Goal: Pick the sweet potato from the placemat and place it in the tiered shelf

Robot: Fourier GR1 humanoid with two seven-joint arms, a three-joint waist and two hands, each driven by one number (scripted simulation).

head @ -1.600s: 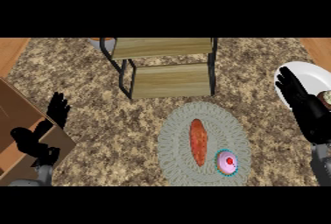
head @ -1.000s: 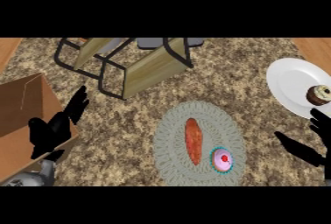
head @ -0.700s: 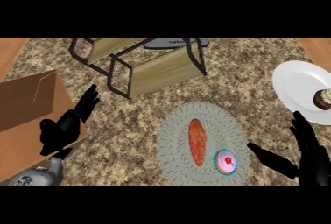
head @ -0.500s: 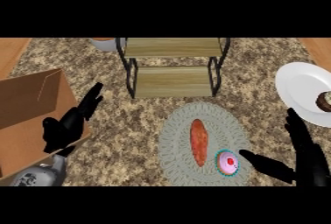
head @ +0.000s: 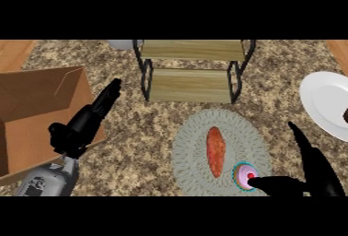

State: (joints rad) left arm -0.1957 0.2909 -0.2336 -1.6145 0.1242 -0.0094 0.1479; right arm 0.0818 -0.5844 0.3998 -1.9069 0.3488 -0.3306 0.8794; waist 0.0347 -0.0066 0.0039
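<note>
An orange sweet potato lies lengthwise in the middle of the round grey-green placemat. The tiered shelf, two wooden boards in a black frame, stands just beyond the mat. My right hand is open at the lower right, thumb stretched left and touching a small pink-iced cupcake at the mat's near right edge. That hand is beside the sweet potato and holds nothing. My left hand is open at the left, fingers pointing up toward the shelf, over the edge of a cardboard box.
An open brown cardboard box fills the left side. A white plate lies at the right edge, with something dark at its rim. A pale round object shows behind the shelf's left corner. The counter top is speckled brown stone.
The view has shifted slightly, and the shelf now stands square, a little right of centre. My right hand has come in lower and leftward, its thumb reaching the cupcake. The left hand has stayed open.
</note>
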